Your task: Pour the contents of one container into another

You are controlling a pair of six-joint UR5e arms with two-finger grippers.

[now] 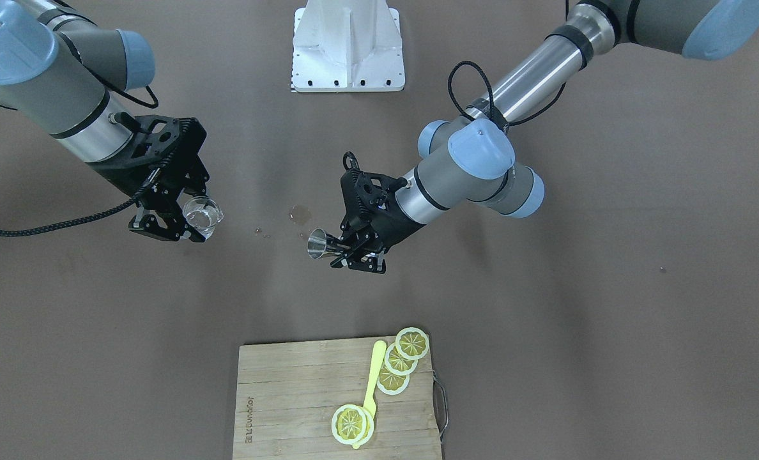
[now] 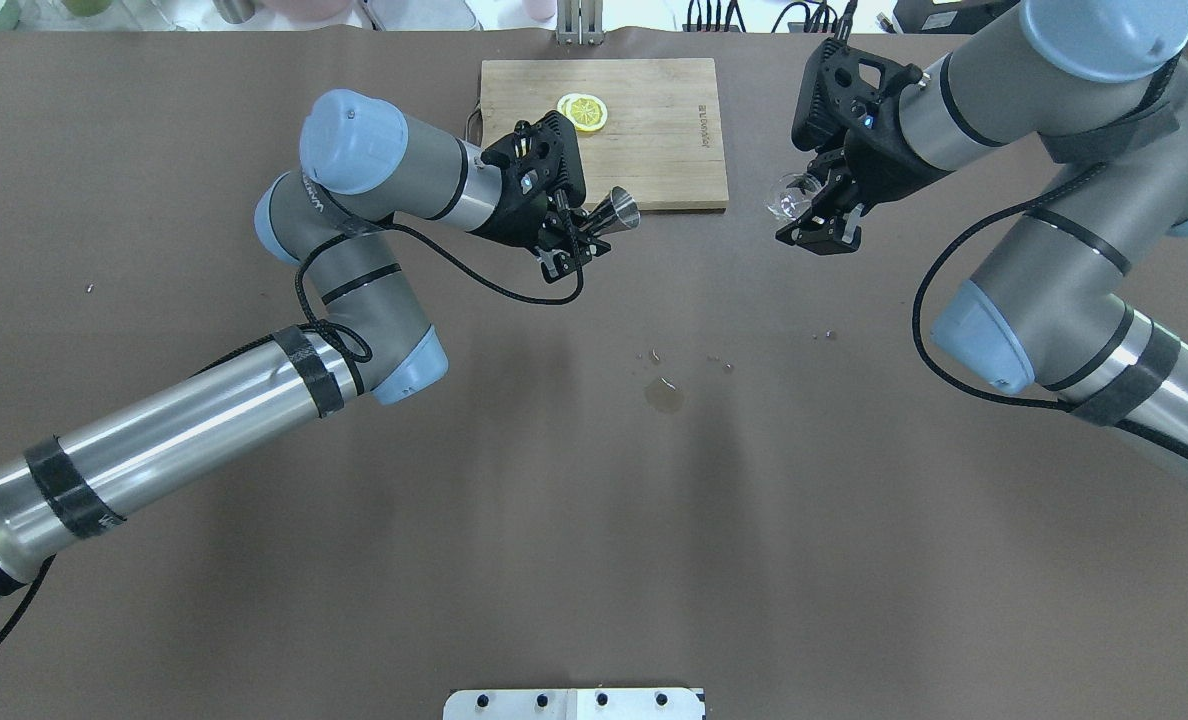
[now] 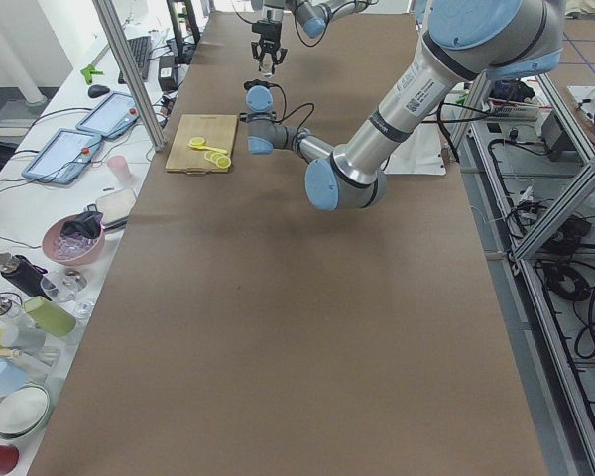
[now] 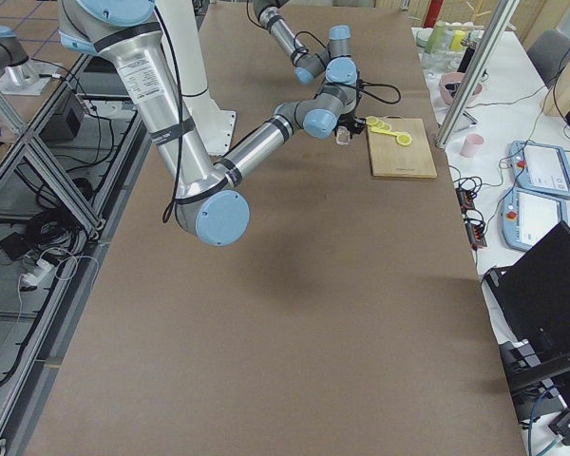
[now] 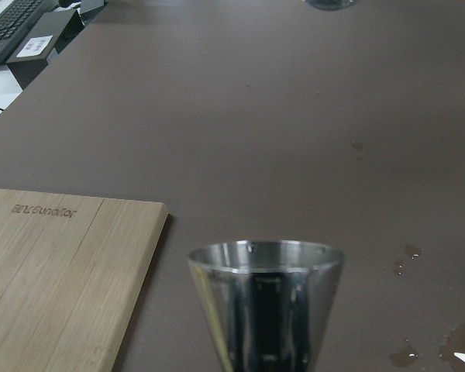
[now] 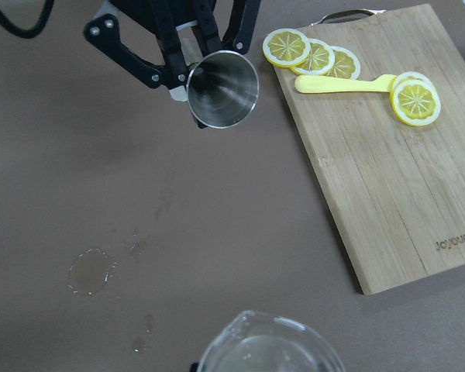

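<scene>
The left arm (image 2: 374,190) carries the jigger (image 2: 616,212) clear of the brown desk (image 2: 254,560), its jaws closed on the narrow waist. The jigger lies tipped on its side, one cone sticking out past the fingertips with its open mouth turned to the right, towards the other arm (the right wrist view looks straight into that mouth). From overhead it hangs left of the desk's middle, just in front of the near edge of the cutting board (image 2: 654,130).

The right arm (image 2: 1034,260) holds the glass cup (image 2: 789,195) in the air on the right side, its jaws clamped on the cup's wall. The cup stands roughly upright, well apart from the jigger. Whether there is liquid in it I cannot tell.

On the desk between the two, nearer the robot, sits a small puddle (image 2: 664,395) with a few stray drops beside it.

The wooden cutting board lies at the far side. It bears several lemon slices (image 6: 287,46) and a yellow plastic utensil (image 6: 341,84) with one end under some of them.
</scene>
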